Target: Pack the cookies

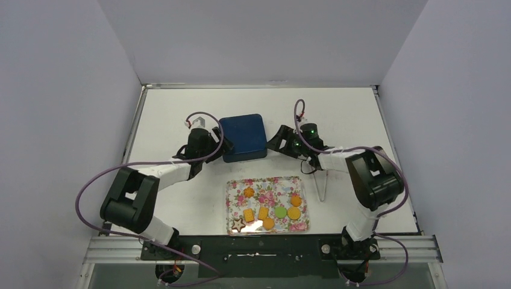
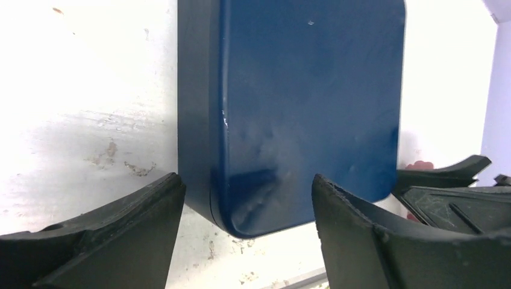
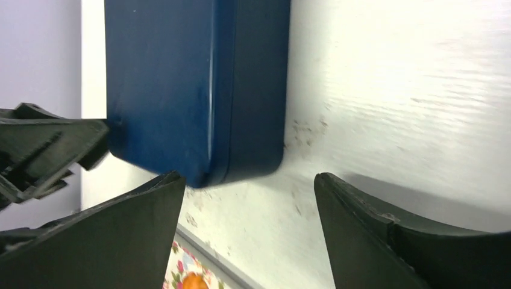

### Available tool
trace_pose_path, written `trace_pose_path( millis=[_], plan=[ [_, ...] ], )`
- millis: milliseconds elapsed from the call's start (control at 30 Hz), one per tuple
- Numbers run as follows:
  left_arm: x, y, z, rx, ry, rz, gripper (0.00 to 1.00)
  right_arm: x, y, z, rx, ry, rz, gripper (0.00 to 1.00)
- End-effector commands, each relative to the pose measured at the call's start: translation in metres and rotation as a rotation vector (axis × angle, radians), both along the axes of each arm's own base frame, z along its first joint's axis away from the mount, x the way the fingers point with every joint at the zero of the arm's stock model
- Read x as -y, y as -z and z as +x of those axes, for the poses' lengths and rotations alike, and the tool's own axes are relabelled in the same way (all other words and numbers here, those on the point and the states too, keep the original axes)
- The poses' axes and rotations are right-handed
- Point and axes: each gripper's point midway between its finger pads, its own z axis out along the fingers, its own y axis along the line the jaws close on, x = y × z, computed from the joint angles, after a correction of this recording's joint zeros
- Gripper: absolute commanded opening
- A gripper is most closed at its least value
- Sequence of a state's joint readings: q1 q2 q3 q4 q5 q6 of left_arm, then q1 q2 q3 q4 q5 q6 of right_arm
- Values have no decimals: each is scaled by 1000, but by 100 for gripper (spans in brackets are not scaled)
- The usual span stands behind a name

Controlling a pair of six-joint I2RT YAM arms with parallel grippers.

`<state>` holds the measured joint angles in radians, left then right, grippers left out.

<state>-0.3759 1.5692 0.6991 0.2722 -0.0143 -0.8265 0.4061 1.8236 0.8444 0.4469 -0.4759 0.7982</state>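
Several cookies lie on a floral tray [image 1: 234, 188] near the front: orange rounds [image 1: 294, 212], a green round [image 1: 281, 211], orange squares [image 1: 249, 215], an orange flower [image 1: 247, 192] and a dark brown star [image 1: 238, 225]. A closed dark blue tin [image 1: 243, 137] stands behind the tray. My left gripper [image 1: 215, 133] is open at the tin's left edge; the tin's near corner [image 2: 253, 211] sits between its fingers. My right gripper [image 1: 278, 139] is open just right of the tin [image 3: 193, 90], with the tin's other near corner between its fingers.
A small white piece sits on top of the left gripper. A thin grey tool [image 1: 321, 183] lies right of the tray. Grey walls close in the white table [image 1: 337, 114] on three sides. A corner of the tray with an orange cookie [image 3: 194, 280] shows in the right wrist view.
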Motion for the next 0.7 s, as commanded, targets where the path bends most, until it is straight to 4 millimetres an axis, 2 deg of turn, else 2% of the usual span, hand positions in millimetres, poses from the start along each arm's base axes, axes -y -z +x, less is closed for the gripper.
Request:
trace_pose_path(
  millis=[0,100,200,267,433,533,667],
  plan=[
    [-20,-46,3,103,-65,-14,79,52,-41,5,130,106,-147,85],
    [-42,-69,-4,139,-125,-3,88,83,-67,0,196,166,-236,96],
    [-64,-95,-14,188,-195,29,97,114,-99,-9,265,244,-308,100],
    [-76,-118,-23,238,-229,27,97,137,-125,-18,315,319,-350,100],
    [-98,-163,-52,326,-254,63,97,183,-175,-48,401,469,-446,100],
    [-113,-195,-75,399,-248,133,97,202,-204,-69,462,532,-473,100],
    [-131,-235,-108,513,-239,210,97,223,-230,-98,528,602,-491,100]
  ],
)
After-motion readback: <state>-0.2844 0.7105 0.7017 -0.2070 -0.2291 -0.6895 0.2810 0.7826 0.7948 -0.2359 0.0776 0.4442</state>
